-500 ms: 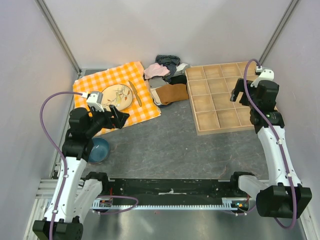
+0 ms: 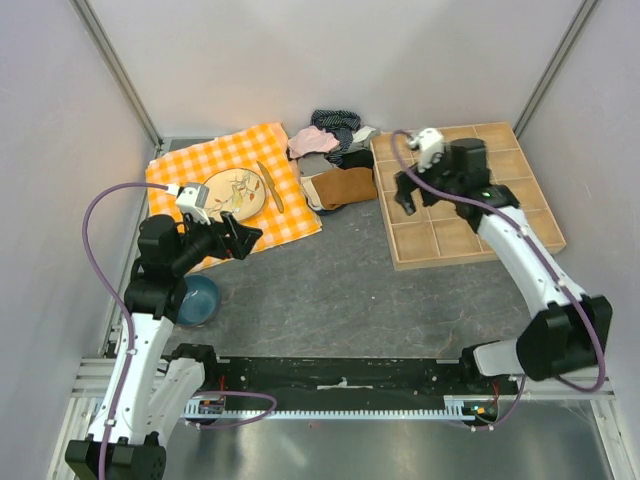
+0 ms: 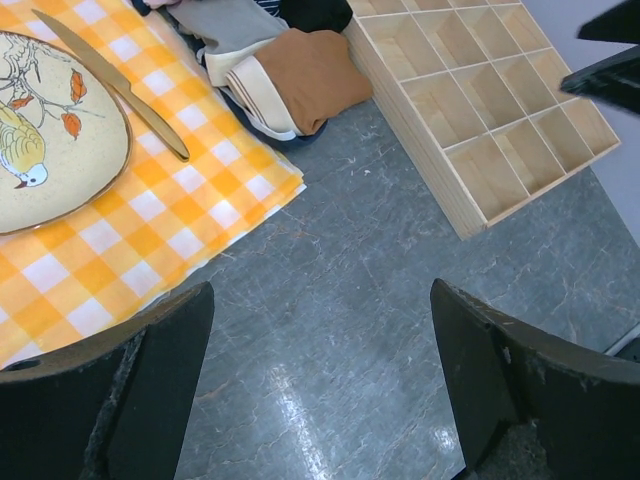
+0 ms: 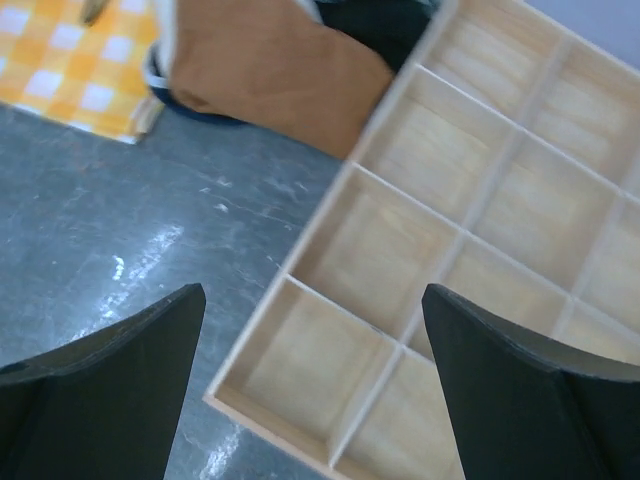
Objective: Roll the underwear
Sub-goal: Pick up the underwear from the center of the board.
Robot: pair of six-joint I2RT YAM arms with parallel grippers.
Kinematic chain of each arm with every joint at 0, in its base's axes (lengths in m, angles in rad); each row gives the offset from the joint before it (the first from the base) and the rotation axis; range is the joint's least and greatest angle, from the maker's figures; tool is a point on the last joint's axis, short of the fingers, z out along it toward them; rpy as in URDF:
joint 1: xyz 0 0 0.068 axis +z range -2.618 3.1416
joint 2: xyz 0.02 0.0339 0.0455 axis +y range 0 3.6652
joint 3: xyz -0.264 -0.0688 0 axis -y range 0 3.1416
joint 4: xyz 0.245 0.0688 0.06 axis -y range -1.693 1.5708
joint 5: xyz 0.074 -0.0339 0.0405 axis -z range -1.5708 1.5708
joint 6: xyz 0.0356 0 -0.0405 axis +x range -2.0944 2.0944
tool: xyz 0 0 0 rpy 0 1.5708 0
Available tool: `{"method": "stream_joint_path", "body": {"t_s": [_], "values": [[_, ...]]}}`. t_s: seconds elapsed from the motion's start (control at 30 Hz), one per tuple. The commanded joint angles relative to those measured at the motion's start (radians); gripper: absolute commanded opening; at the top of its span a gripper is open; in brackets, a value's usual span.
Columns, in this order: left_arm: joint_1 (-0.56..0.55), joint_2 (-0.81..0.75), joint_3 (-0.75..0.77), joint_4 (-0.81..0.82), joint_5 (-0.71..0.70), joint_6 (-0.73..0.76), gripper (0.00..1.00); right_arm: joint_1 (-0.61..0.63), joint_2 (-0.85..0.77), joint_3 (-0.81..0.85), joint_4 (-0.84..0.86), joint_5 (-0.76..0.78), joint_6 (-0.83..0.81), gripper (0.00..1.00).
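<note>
The right arm (image 2: 512, 242) has swung in from the right edge of the desk. Its jaws now hang over the left-hand compartments of the wooden tray (image 2: 470, 257), where half a second ago they stood above the tray's middle. The left arm (image 2: 150, 285) has not shifted.

Near the left edge, a blue bowl (image 2: 200, 298) sits beside the left arm. That arm's jaws are spread wide and empty over the near edge of the orange checked cloth (image 2: 255, 148), which carries a plate (image 2: 237, 190) and a knife (image 2: 270, 186). The right jaws are likewise fully released and hold nothing.

The underwear (image 2: 343, 187) lies flat towards the far edge of the desk, between the cloth and the tray's left rim, with other garments (image 2: 335, 130) heaped behind it.

Assessment: the right arm is closing on the garment. No grasp has been made and rolling has not begun.
</note>
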Motion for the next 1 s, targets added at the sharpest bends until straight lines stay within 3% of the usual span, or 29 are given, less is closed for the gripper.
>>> {"method": "stream_joint_path", "body": {"t_s": [0.0,0.27,0.4,0.53,0.83,0.97], "values": [[0.001,0.004,0.013,0.051,0.027,0.021,0.95,0.157,0.187,0.222,-0.203,-0.055,-0.309,0.98],[0.002,0.020,0.016,0.043,0.009,0.035,0.93,0.303,0.676,0.747,-0.353,0.075,-0.347,0.98],[0.002,0.034,0.021,0.038,0.001,0.041,0.92,0.329,0.846,0.918,-0.388,0.124,-0.336,0.97],[0.002,0.043,0.021,0.037,-0.001,0.043,0.92,0.346,0.984,1.032,-0.394,0.124,-0.302,0.89],[0.002,0.053,0.023,0.040,0.008,0.043,0.91,0.374,1.118,1.103,-0.385,0.167,-0.270,0.62],[0.002,0.053,0.023,0.040,0.013,0.043,0.91,0.372,1.104,1.089,-0.390,0.152,-0.267,0.27]]}}
